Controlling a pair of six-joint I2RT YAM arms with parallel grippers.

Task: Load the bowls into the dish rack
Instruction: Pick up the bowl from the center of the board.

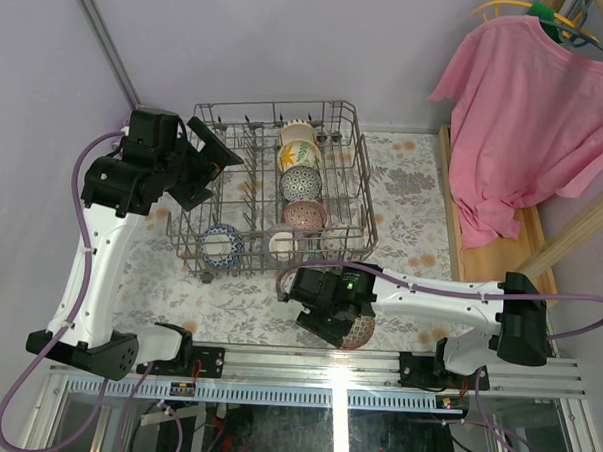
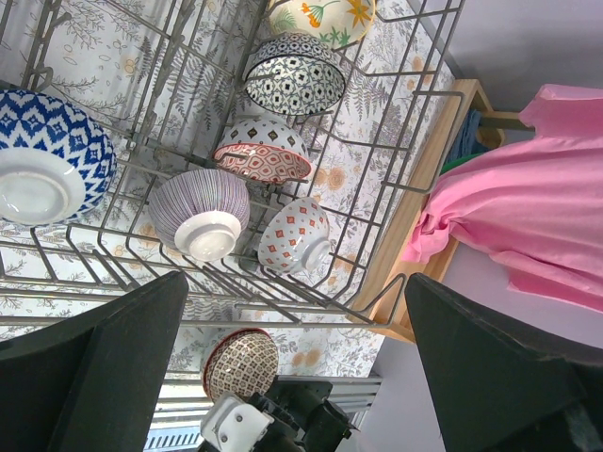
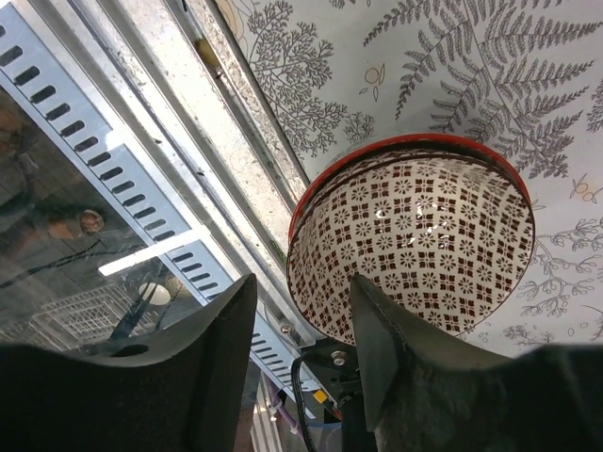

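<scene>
Lilac wall (image 1: 289, 45) behind; fern-print tablecloth (image 1: 413, 191) over table; pink T-shirt (image 1: 531, 116) hanging right, above wooden board (image 1: 490, 259).

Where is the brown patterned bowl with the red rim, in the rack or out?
Out. The red-rimmed bowl sits on the tablecloth, outside the dish rack, beside the right pincer.

We see the dish rack (image 1: 366, 194) holding several bowls (image 1: 300, 183). Our left gripper (image 1: 212, 167) hovers over its left side, while our right gripper (image 1: 329, 320) covers a brown-patterned bowl (image 1: 362, 334) at the near edge.
</scene>
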